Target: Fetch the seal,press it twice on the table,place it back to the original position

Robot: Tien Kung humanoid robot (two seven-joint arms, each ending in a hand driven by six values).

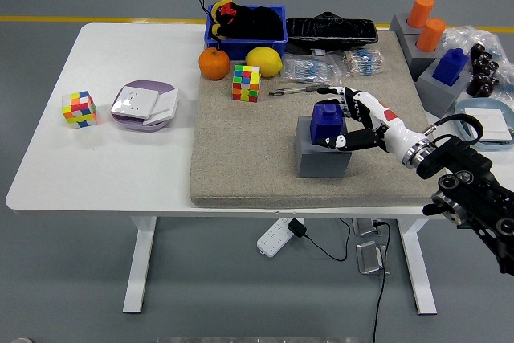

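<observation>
Blue seal [325,113] is sitting upright on the grey block [323,158]. Right hand [347,120] is curling around it, thumb and fingers touching its sides.

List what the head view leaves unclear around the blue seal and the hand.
- Right robot hand: whether it actually grips the blue seal; too small.
- Seal's right side: hidden by the fingers.
- Seal's base: sunk in the grey holder.
- Left arm: out of frame.

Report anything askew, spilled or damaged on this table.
Nothing stands out. The blue seal sits upright on its grey block with the right hand around it; the rest sits tidily.
</observation>
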